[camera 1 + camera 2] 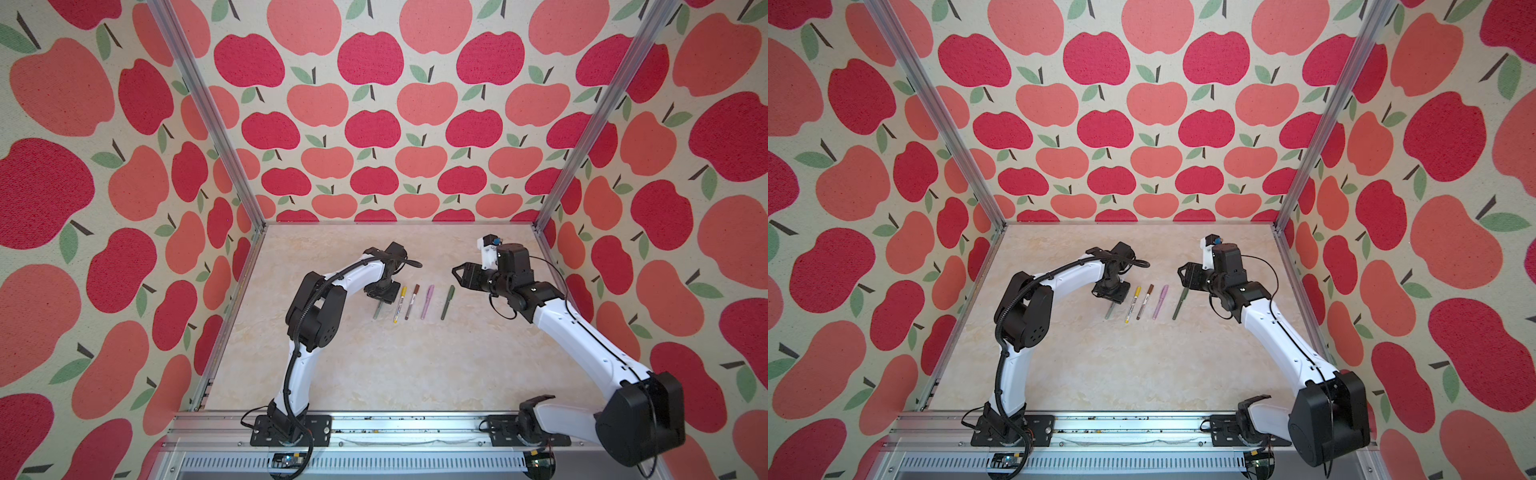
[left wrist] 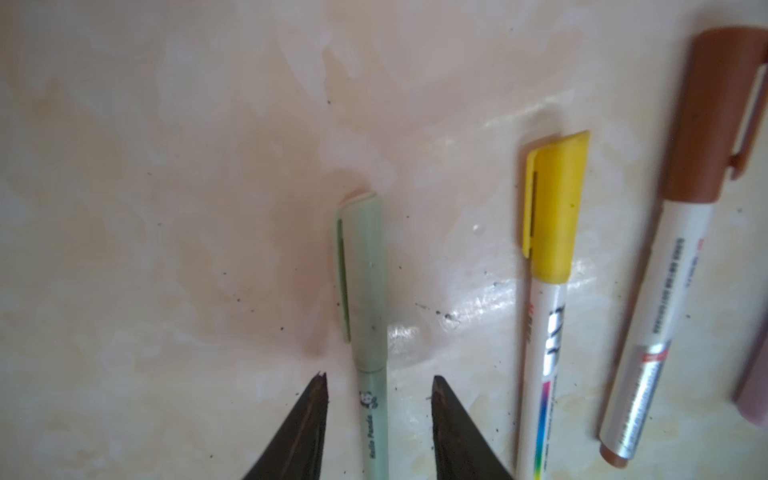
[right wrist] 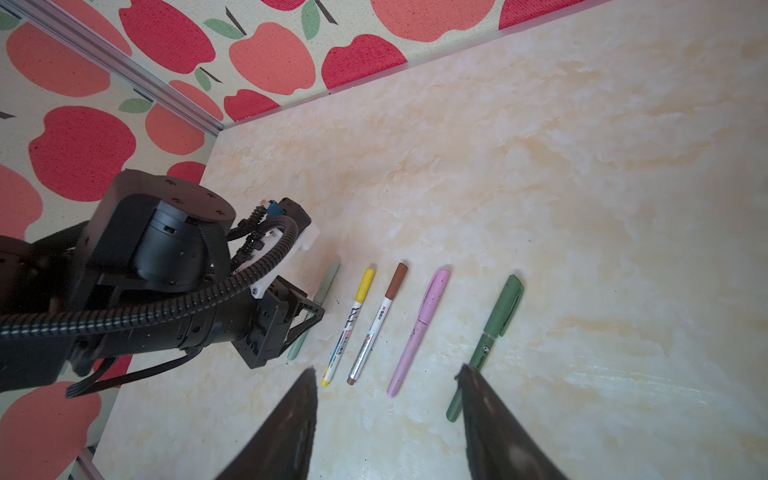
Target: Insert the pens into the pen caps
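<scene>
Nearby, a yellow-capped pen (image 2: pixel 548 307) flanks the sage pen (image 2: pixel 370 332) between left fingers (image 2: pixel 307 428).

In both top views the left gripper (image 1: pixel 380 294) hides the capped end of the pale green pen (image 1: pixel 376 311), while the left wrist view's edge cuts the pink pen (image 2: pixel 753 397) to a blurred sliver.

Pale marbled tabletop (image 1: pixel 374 365), five capped pens lying in one row.
Left to right in a top view: sage green pen (image 1: pixel 377 311), yellow-capped white pen (image 1: pixel 400 304), brown-capped white pen (image 1: pixel 412 302), pink pen (image 1: pixel 427 302), dark green pen (image 1: pixel 447 302). All flat, roughly parallel, none touching, caps at the far end. Dark green lies slightly wider off. Fine dark specks (image 2: pixel 440 312) dot the surface beside the sage pen.
</scene>
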Robot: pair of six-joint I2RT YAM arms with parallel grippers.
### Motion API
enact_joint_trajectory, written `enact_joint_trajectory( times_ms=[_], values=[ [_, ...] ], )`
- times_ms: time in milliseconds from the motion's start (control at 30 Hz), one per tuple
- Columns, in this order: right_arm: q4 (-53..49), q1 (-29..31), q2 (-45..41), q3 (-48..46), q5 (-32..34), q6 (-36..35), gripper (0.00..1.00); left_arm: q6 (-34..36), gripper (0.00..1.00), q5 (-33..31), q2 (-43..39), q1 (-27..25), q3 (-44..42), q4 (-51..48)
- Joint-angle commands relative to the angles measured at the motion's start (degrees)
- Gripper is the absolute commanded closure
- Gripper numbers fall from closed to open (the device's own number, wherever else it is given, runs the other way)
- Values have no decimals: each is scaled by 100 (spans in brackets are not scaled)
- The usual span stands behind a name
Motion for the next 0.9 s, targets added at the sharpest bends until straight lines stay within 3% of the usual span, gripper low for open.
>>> enact_joint_trajectory(
  times_ms=[0,100,267,367,500,567,700,867],
  values=[
    [-167,-142,-245,157,472,-324,42,58,49,-62,-1163,199,-384,906],
    [-119,-418,-398,-17,1110,-555,41,-52,45,209,-2250,587,-1121,2007],
    [587,-877,-729,-881,2552,-1160,41,-297,37,262,-4110,1743,-3000,4084],
    [1549,-936,-946,-1721,3253,-1837,41,-104,23,393,-4755,2430,-3868,4795],
    [3857,-945,-1100,-3151,3522,-2735,43,136,2,-342,-5114,2845,-4502,5078],
    [5070,-945,-846,-3672,3558,-3104,44,357,1,-859,-5130,2864,-4810,5402],
    [5301,-961,-115,-3578,3830,-3232,43,507,1,-1254,-5055,2975,-5285,5881],
    [6195,-967,626,-3722,3886,-3249,43,102,1,-792,-5176,3601,-6363,6866]
  ],
)
